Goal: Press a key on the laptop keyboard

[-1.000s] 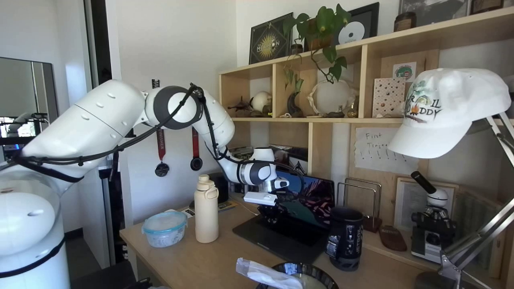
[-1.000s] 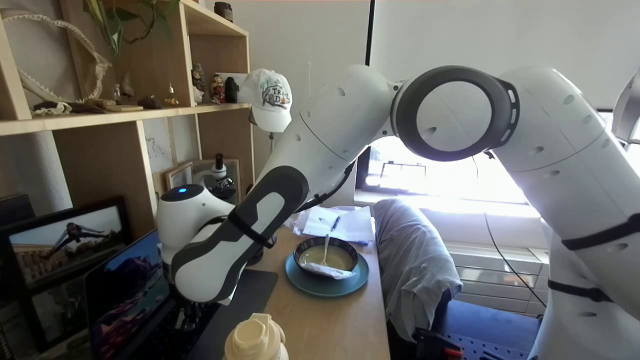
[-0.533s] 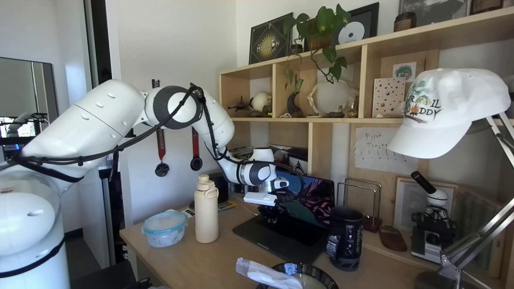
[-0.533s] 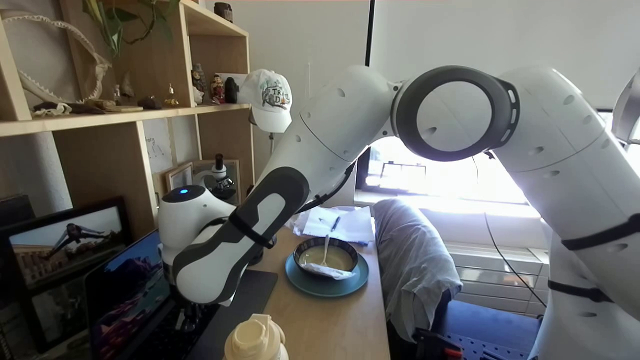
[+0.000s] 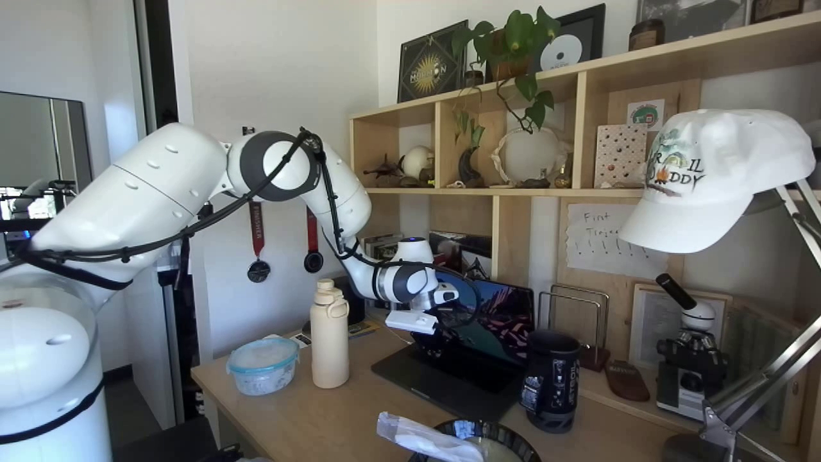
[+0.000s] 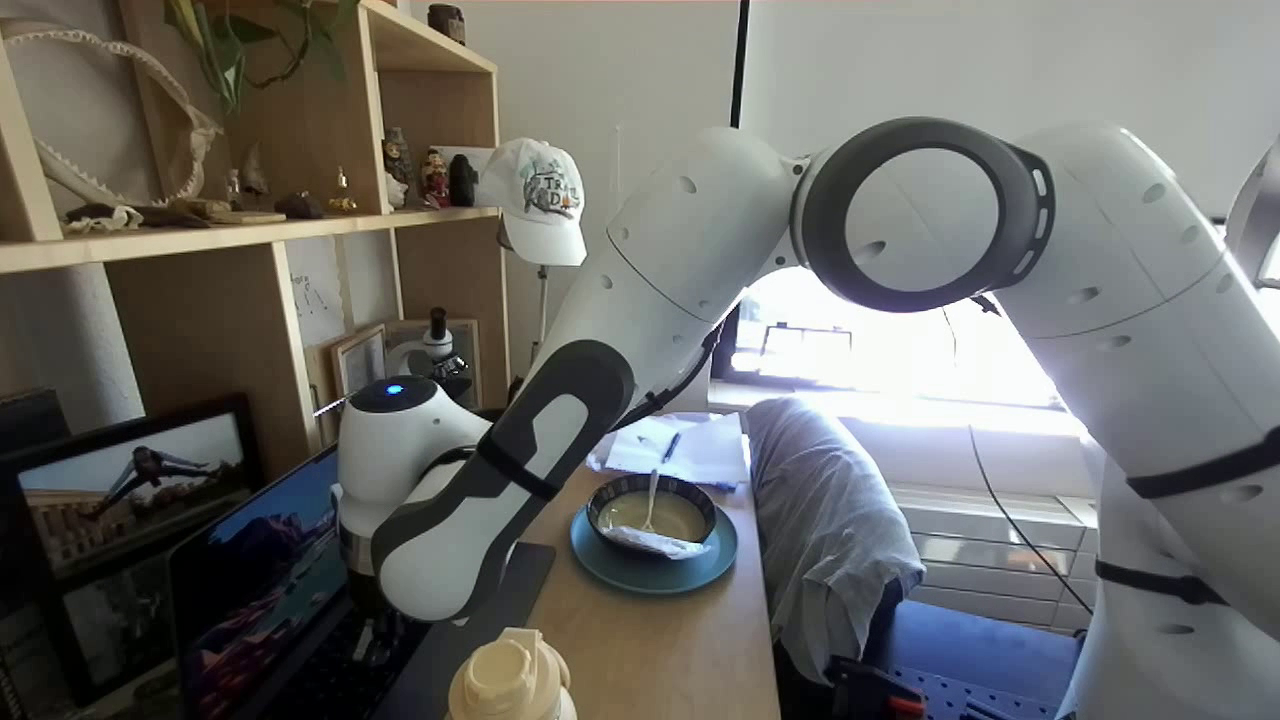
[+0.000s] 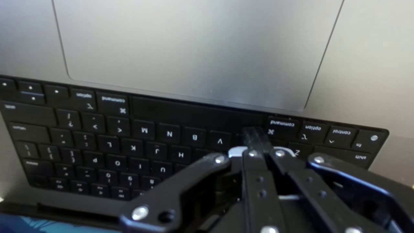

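In the wrist view we see the gripper (image 7: 257, 136) with its two fingers meeting, their tips over the end of the space bar (image 7: 197, 115), just beside a command key (image 7: 282, 127); whether they touch the bar we cannot tell. The laptop keyboard (image 7: 132, 147) spreads beneath. In an exterior view we find the open laptop (image 5: 442, 391) on the wooden desk (image 5: 343, 417), between a cream bottle (image 5: 330, 346) and a dark Jetboil mug (image 5: 550, 382).
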